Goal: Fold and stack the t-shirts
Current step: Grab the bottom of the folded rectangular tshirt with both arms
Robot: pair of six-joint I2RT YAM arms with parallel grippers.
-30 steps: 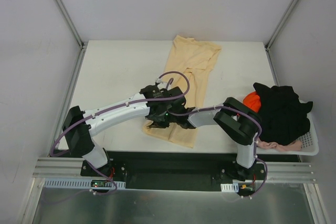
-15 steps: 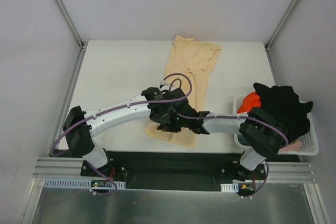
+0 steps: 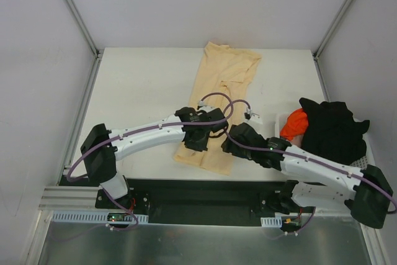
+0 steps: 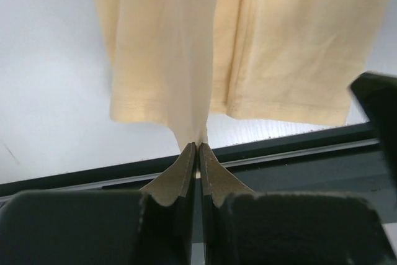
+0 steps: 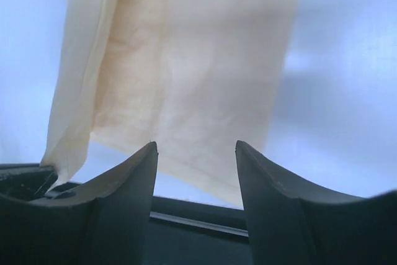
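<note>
Left claw [image 4: 197, 147] was clamped tight, tips together on a pinch of the peach-yellow t-shirt [image 3: 224, 82], the cloth drawn up into them right at the near hem. My right claw [image 5: 195, 148] stood with its fingers well apart and nothing between them, just beside the left one at that same hem. The shirt lay lengthwise down the middle of the table [image 3: 136, 91], folded narrow. Off to my right, a black t-shirt [image 3: 332, 131] and an orange t-shirt [image 3: 296, 122] sat heaped in the white basket [image 3: 367, 170].
</note>
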